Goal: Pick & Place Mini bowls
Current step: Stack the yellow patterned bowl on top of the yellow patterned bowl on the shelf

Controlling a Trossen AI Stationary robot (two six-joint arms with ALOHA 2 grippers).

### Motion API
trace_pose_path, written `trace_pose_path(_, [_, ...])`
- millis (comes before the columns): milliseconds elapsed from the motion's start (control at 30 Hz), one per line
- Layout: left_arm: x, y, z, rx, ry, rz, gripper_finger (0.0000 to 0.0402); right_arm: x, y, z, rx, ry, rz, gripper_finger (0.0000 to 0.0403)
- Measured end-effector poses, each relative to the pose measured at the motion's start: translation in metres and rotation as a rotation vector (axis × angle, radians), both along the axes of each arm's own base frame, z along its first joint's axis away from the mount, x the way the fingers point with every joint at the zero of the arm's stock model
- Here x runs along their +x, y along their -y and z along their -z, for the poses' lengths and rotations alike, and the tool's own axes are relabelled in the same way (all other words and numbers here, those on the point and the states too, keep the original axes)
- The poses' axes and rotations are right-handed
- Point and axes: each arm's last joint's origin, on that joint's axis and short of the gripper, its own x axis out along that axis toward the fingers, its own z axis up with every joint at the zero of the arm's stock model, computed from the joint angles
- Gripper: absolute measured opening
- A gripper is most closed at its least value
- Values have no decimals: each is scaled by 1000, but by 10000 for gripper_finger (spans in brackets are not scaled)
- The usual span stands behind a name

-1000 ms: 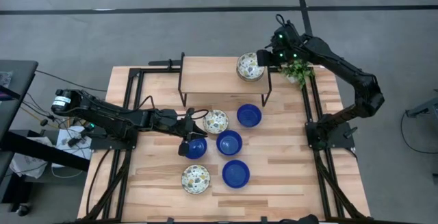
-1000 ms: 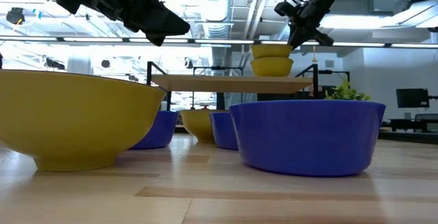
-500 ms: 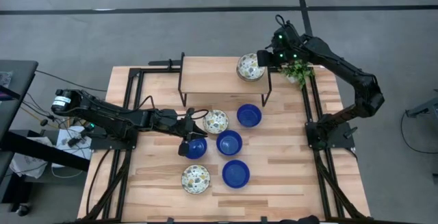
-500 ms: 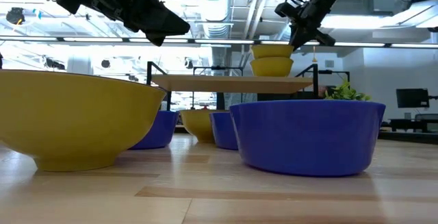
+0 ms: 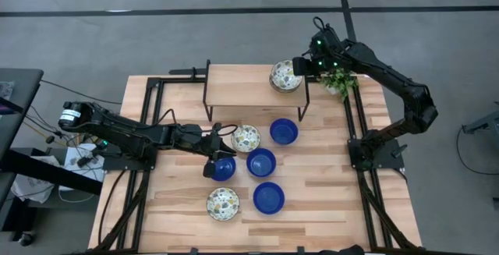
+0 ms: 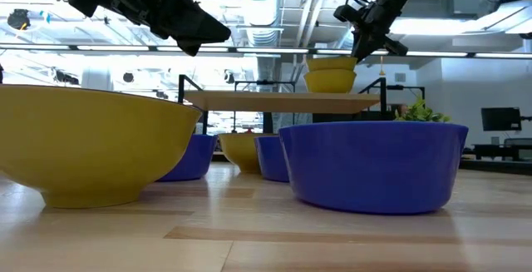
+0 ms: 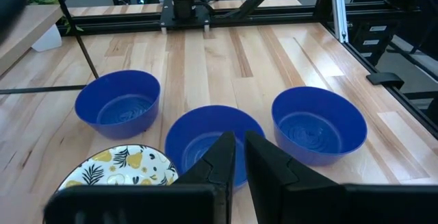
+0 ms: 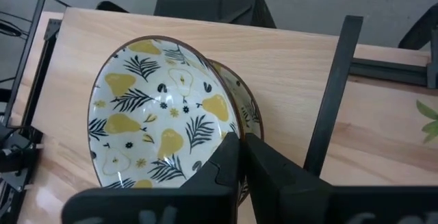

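Two patterned bowls are stacked on the raised wooden shelf [image 5: 249, 87]. My right gripper [image 8: 239, 148] is shut on the upper one [image 8: 154, 121], which nests tilted in the lower one [image 8: 246, 111]. On the table stand four blue bowls [image 5: 284, 131] [image 5: 261, 162] [image 5: 268, 197] [image 5: 224, 168] and two patterned bowls [image 5: 245, 138] [image 5: 223, 204]. My left gripper [image 5: 218, 152] hangs shut, well above the table, over the leftmost blue bowl and beside the patterned bowl [image 7: 116, 172]. It touches nothing. My right gripper pinches the upper patterned bowl at its rim [image 8: 220, 129] on the side facing the table's right edge, one finger [image 8: 226, 157] inside the bowl and one outside. The fingers slant down from the right. The bowl is tilted, and its underside rests in the lower bowl on the shelf.
The shelf stands on black legs [image 5: 305, 107] at the table's far side. A small green plant [image 5: 341, 80] sits right of it, under my right arm. Black frame rails [image 5: 152, 115] run along both table sides. Bare wood lies at the near left and near right.
My right gripper has hardly moved, and the upper patterned bowl still rests in the one beneath it. My left arm has kept still.
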Motion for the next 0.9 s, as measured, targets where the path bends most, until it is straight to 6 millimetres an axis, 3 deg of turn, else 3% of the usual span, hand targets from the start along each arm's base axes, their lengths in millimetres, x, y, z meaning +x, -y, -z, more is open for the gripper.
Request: trace_pose_path(900, [0,0,0,0,0,0,33,1,-1,0,-2,0,-11,29])
